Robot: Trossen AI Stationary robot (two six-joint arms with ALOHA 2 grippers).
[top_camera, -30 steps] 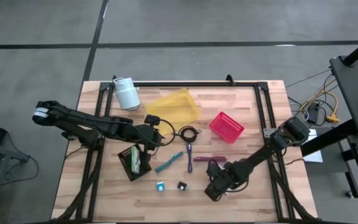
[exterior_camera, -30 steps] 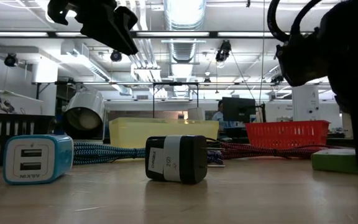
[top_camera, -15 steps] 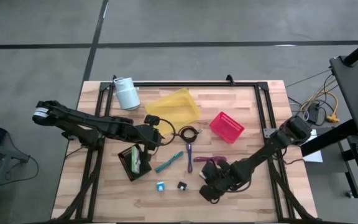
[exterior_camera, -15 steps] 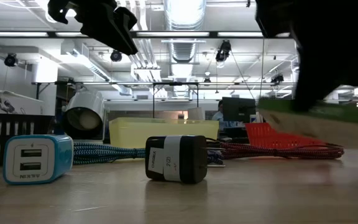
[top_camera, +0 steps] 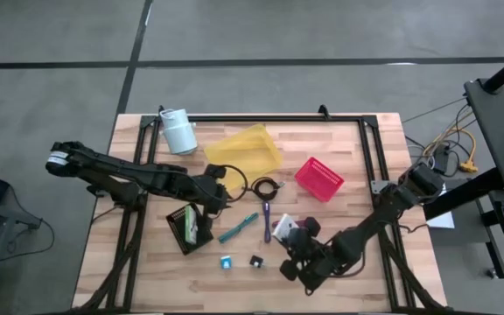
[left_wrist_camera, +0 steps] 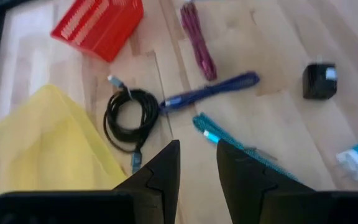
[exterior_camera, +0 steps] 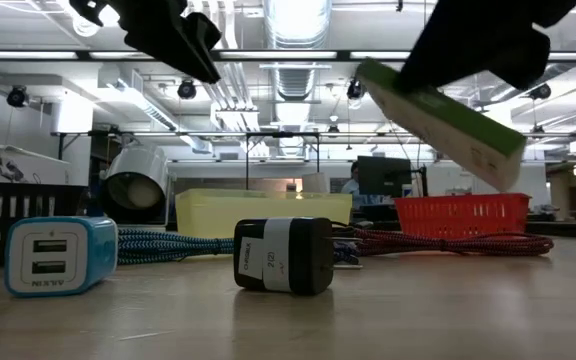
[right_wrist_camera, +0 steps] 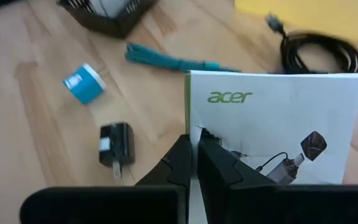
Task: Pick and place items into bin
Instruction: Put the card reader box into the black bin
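Only the right wrist view shows green "acer" print on the flat white cardboard box [right_wrist_camera: 275, 127] pinched by the right end effector [right_wrist_camera: 193, 163]; the left end effector [left_wrist_camera: 197, 177] hovers slightly spread above the tabletop [top_camera: 357, 157].

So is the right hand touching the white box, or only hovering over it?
Touching. In the right wrist view the right hand is pinched shut on the edge of the white box; the low view shows the box lifted off the table.

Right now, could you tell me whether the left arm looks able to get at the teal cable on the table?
Probably yes. The left gripper hangs just beside the teal cable, its fingers slightly parted and holding nothing, with bare wood between them. The right gripper, shut on the white box, sits farther off.
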